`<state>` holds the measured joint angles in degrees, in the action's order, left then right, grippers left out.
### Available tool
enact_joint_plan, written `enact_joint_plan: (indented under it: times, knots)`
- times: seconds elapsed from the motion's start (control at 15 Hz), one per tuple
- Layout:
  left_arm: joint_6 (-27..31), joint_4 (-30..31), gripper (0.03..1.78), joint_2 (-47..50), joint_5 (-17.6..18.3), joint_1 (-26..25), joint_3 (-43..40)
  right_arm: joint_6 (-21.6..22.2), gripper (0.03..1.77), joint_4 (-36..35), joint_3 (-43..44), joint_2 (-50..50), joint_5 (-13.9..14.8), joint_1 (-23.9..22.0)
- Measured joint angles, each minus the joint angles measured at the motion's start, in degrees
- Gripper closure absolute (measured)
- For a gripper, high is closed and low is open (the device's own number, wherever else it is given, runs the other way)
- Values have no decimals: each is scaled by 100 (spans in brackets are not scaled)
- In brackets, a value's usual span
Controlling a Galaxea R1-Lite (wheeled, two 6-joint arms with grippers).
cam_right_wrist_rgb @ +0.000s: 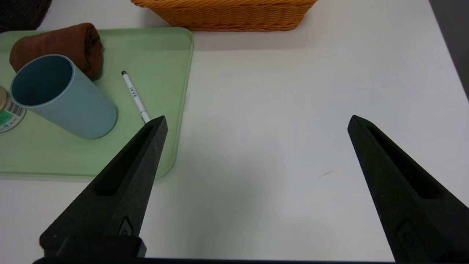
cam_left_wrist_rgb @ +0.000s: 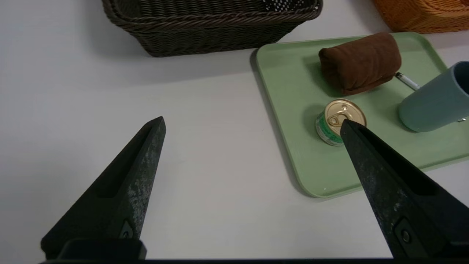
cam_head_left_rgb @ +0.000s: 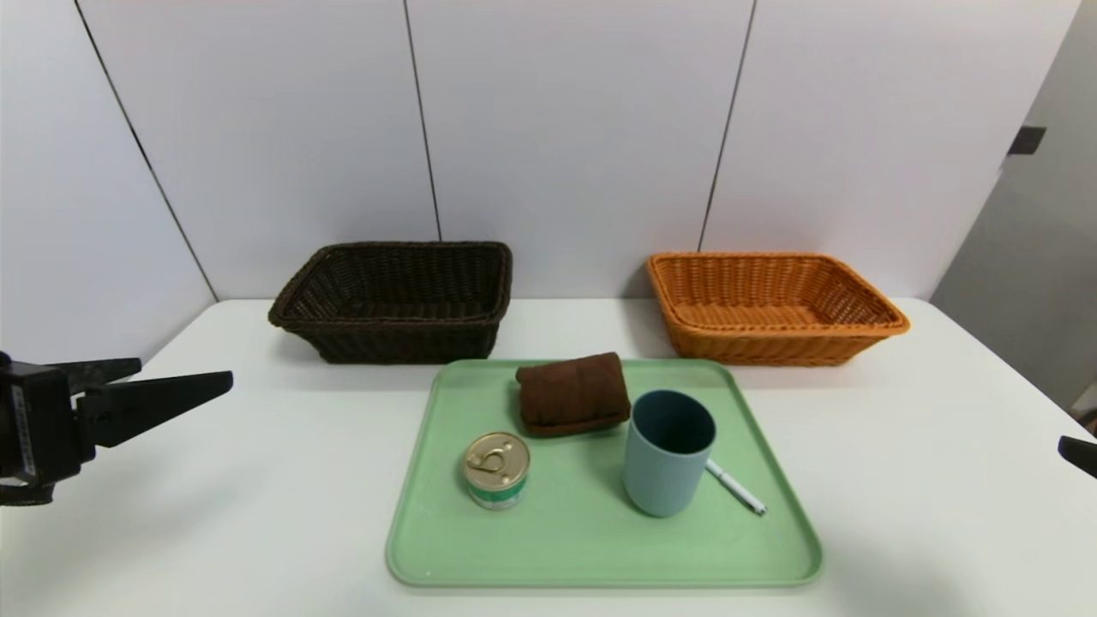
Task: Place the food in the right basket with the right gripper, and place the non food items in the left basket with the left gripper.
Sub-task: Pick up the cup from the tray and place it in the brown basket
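Note:
On the green tray (cam_head_left_rgb: 600, 548) stand a small tin can (cam_head_left_rgb: 496, 469) with a gold pull-ring lid, a folded dark brown cloth (cam_head_left_rgb: 572, 392), a blue-grey cup (cam_head_left_rgb: 668, 452) and a slim white pen (cam_head_left_rgb: 735, 487). Behind the tray sit the dark brown left basket (cam_head_left_rgb: 398, 300) and the orange right basket (cam_head_left_rgb: 771, 306). My left gripper (cam_head_left_rgb: 180, 377) hovers open over the table's left side, far from the tray; nothing lies between its fingers (cam_left_wrist_rgb: 146, 154). My right gripper (cam_right_wrist_rgb: 256, 123) is open over bare table right of the tray, only its tip (cam_head_left_rgb: 1078, 452) showing at the head view's edge.
A white panelled wall stands close behind both baskets. The white table (cam_head_left_rgb: 900, 428) has bare surface on either side of the tray. A dark gap runs past the table's right edge (cam_right_wrist_rgb: 454, 44).

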<state>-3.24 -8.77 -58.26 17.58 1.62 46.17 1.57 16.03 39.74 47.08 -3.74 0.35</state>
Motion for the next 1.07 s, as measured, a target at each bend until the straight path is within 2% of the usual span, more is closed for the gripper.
enact_joint_plan:
  times: [0.27,0.4,0.6,0.67,0.87,1.07]
  knots:
    - [351,605,12,-725,383,91,122,-59,10,26,311,333,-160,302]
    - [395,692,12,-963,494,413,157,-76,10,30,413,457,-427,597]
    - [404,939,12,-1184,592,1273,144,-106,10,1,494,580,-1012,916]
    - [417,1143,12,-1276,607,1613,112,-108,10,6,502,608,-1111,948]
    - [709,1835,12,-1702,618,2536,68,-100,10,4,512,713,-1128,979]
    - [1129,2276,12,-2239,623,3184,72,-91,10,-7,540,833,-1133,981]
